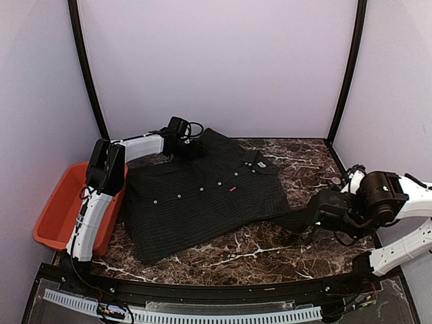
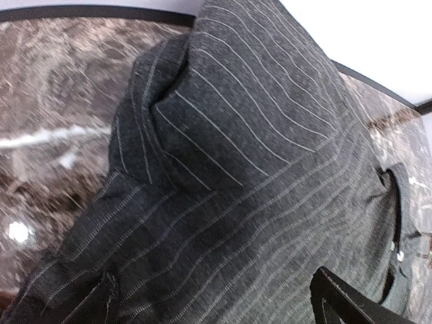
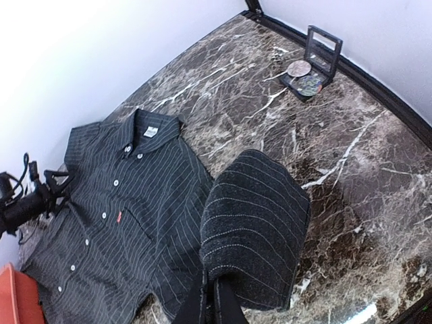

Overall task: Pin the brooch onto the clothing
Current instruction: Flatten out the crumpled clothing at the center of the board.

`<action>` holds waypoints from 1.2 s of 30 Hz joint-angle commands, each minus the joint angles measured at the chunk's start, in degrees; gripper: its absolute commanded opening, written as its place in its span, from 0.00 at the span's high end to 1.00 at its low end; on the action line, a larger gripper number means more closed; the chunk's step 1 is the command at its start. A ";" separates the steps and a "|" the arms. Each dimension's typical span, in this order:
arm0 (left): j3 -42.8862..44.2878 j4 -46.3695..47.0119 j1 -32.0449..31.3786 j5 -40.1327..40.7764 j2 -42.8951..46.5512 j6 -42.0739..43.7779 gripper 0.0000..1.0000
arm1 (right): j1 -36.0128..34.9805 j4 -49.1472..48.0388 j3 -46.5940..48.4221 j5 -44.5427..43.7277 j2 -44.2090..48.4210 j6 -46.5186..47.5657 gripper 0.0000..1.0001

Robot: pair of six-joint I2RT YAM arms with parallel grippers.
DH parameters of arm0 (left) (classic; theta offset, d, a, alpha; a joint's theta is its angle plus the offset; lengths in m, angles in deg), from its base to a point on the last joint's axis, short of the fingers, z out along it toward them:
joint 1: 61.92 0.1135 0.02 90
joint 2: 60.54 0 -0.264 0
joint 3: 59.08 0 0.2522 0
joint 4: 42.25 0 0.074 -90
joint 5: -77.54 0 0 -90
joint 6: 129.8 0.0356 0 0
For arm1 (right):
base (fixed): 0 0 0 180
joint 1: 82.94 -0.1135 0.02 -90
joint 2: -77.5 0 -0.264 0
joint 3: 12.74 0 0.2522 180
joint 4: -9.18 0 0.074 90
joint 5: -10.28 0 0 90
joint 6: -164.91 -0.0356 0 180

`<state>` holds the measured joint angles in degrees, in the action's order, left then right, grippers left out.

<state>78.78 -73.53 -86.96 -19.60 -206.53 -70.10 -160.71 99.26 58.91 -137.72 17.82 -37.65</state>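
The clothing [image 1: 202, 199], a dark pinstriped shirt with white buttons and a tiny red tag, lies front-up on the marble table [image 1: 297, 253]. My right gripper [image 3: 216, 300] is shut on the hem of one sleeve [image 3: 260, 226], which is pulled out sideways from the body [image 3: 128, 223] and bulges up ahead of the jaws. From above, that gripper [image 1: 309, 219] is off the shirt's right edge. My left gripper [image 2: 223, 304] stands open over the other sleeve's folded cloth [image 2: 229, 155], at the shirt's far-left corner [image 1: 191, 147]. A small round disc, apparently the brooch [image 3: 298, 68], lies by an open black box [image 3: 318, 57].
An orange-red bin [image 1: 57, 209] sits on the table at its left edge, under the left arm. The box and disc [image 1: 335, 180] are at the far right corner, near the black frame post [image 1: 341, 81]. White walls close the back and sides.
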 commanded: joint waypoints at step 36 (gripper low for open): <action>-59.22 -2.93 5.37 3.37 69.93 6.60 0.01 | 20.93 -68.34 20.62 57.75 -41.70 84.89 0.48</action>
<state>24.84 -75.96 -83.64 -17.50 -141.27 -64.05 -137.46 37.38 72.14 -98.16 -11.10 39.70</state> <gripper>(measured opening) 0.990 0.590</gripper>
